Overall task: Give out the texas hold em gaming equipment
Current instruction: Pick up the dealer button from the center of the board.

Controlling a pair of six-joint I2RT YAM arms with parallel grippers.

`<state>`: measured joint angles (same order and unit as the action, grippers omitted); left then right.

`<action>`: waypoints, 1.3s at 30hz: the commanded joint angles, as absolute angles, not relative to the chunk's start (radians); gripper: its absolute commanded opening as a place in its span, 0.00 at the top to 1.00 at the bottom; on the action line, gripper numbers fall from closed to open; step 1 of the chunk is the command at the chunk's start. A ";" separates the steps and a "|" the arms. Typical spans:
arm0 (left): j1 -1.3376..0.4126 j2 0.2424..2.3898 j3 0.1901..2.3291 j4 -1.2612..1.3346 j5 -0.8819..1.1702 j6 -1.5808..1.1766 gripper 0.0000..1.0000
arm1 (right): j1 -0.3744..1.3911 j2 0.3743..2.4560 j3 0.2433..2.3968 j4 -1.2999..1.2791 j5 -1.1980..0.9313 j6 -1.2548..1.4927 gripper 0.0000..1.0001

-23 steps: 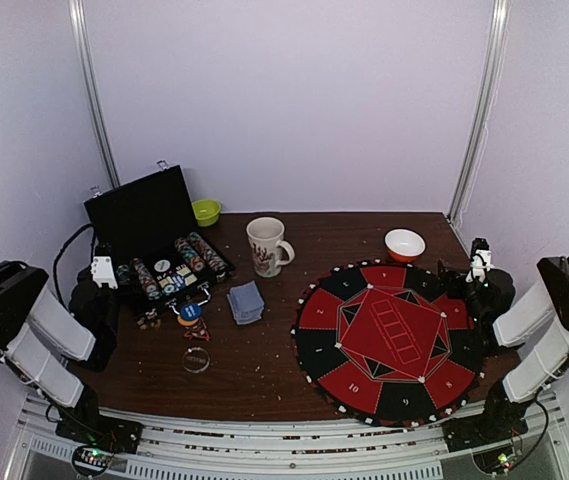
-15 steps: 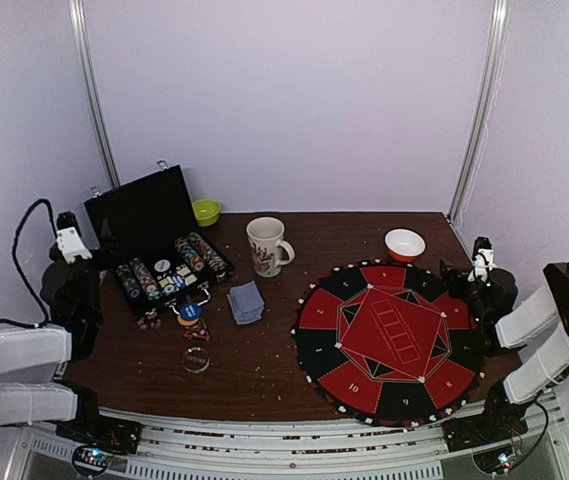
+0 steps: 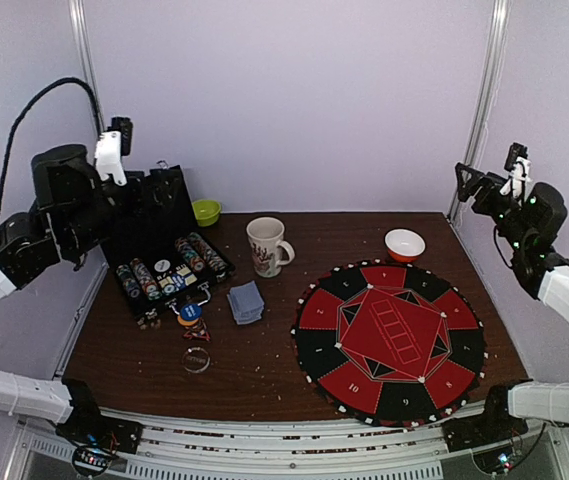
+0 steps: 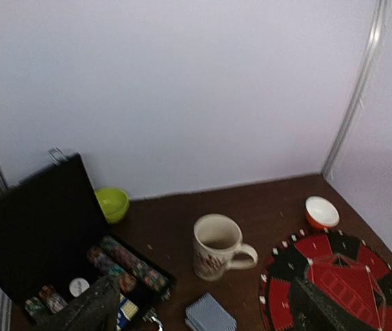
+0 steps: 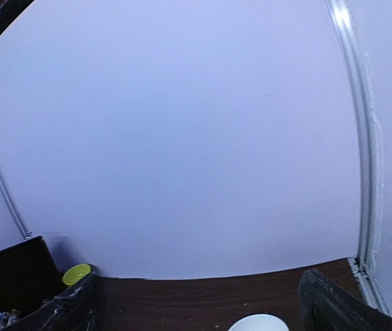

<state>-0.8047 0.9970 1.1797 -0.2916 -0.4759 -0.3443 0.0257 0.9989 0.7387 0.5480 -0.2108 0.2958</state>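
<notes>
The open black case (image 3: 154, 215) at the back left holds rows of striped poker chips (image 3: 169, 270) (image 4: 123, 262). In front of it lie a stack of grey-blue playing cards (image 3: 246, 302) (image 4: 211, 315), a blue button disc (image 3: 190, 311) and a clear disc (image 3: 196, 360). My left gripper (image 3: 154, 195) (image 4: 202, 317) hangs high over the case, open and empty, with the cards showing far below between its fingers. My right gripper (image 3: 464, 180) (image 5: 202, 314) is raised at the back right, open and empty, facing the back wall.
A round red-and-black felt mat (image 3: 389, 340) (image 4: 340, 283) covers the right half of the table. A white patterned mug (image 3: 267, 246) (image 4: 216, 245) stands mid-back. A green bowl (image 3: 206, 211) (image 5: 76, 274) sits beside the case, and a red-rimmed bowl (image 3: 404, 244) (image 4: 321, 212) behind the mat.
Both arms have risen from folded low poses at the table's sides to high above it. Nothing on the table has moved.
</notes>
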 commanded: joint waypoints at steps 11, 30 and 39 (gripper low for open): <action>-1.103 1.200 1.048 -1.045 -0.069 -0.800 0.02 | 0.499 1.142 1.003 0.056 -0.112 0.164 0.00; -0.871 1.341 0.732 -0.659 0.016 -0.643 0.02 | 0.567 1.162 0.970 0.068 -0.074 0.129 0.00; -0.865 1.479 0.758 -0.606 -0.082 -0.678 0.03 | 0.572 1.183 0.968 0.069 -0.079 0.124 0.00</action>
